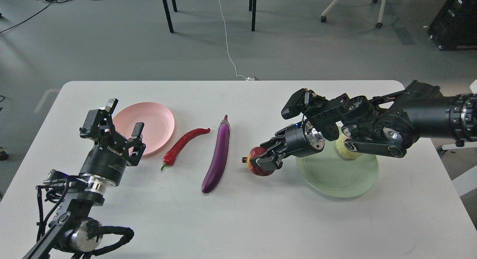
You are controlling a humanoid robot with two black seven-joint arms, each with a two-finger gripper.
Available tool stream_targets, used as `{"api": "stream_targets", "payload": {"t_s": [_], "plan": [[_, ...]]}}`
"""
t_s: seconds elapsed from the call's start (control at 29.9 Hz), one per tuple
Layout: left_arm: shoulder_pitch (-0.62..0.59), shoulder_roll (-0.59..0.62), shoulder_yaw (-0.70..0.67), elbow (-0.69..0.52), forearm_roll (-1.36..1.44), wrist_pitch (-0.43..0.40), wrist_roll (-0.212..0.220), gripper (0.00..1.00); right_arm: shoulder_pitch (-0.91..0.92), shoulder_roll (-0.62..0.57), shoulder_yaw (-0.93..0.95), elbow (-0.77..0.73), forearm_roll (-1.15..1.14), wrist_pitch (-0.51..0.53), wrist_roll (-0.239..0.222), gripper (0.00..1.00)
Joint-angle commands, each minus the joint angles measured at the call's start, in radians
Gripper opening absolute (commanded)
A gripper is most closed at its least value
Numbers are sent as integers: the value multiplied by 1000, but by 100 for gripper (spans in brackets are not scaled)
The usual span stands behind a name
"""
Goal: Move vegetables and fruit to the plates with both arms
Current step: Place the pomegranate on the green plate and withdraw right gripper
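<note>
- Your left gripper [122, 129] is hovering over the near-left edge of the pink plate [156, 121], fingers spread wide, nothing between them.
- The pink plate is sitting on the left part of the white table [238, 221], bare of food; the gripper frame is covering its near-left rim.
- Your right gripper [264, 158] is reaching leftward from the right edge, low over the table, its fingers bracketing the pomegranate [257, 169] on both sides. They are looking pinched on it, though contact on the far side is hidden by the finger frame.
- The pomegranate is held in your right gripper just left of the green plate [335, 177], its small crown pointing left. You cannot tell whether it is touching the table or lifted slightly.
- The pale-green fruit [346, 149] is sitting on the far part of the green plate, half hidden behind your right arm's wrist link.
- The eggplant [218, 156] is lying on the table near the centre, running near to far, cap at the far end.
- The chili pepper [183, 143] is lying just left of the eggplant, between it and the pink plate, green stem at the near end, apart from both.
</note>
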State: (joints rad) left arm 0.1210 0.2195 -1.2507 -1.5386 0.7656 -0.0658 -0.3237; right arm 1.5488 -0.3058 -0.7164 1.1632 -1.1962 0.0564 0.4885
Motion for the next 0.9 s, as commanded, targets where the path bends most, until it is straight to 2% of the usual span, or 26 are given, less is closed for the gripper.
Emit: {"api": "stream_targets", "payload": {"t_s": [0.0,0.2,0.43,0.47,0.57,0.63,0.77,0.87], "plan": [[-1,1,2,0,0,0,2,98,57,-139,2,85,-20,5,0,47],[-3,0,8,0,0,-2,2,98,50,-340,-3,128,-166,10,0,48],[-3,0,14,0,0,-2,3,98,-64,-426,-11,145,-209,8,0,52],[-3,0,14,0,1,-2,3,98,-76,-427,-8,145,-209,6,0,55],[-4,3,14,0,1,-2,3,98,-87,-429,5,144,-209,2,0,85],[-4,6,14,0,1,-2,3,98,-88,-429,8,138,-209,2,0,95],[-6,12,16,0,9,0,5,98,-95,-446,32,141,-197,0,0,97],[-6,38,16,0,26,0,5,98,-140,-466,148,142,-183,-6,0,97]]}}
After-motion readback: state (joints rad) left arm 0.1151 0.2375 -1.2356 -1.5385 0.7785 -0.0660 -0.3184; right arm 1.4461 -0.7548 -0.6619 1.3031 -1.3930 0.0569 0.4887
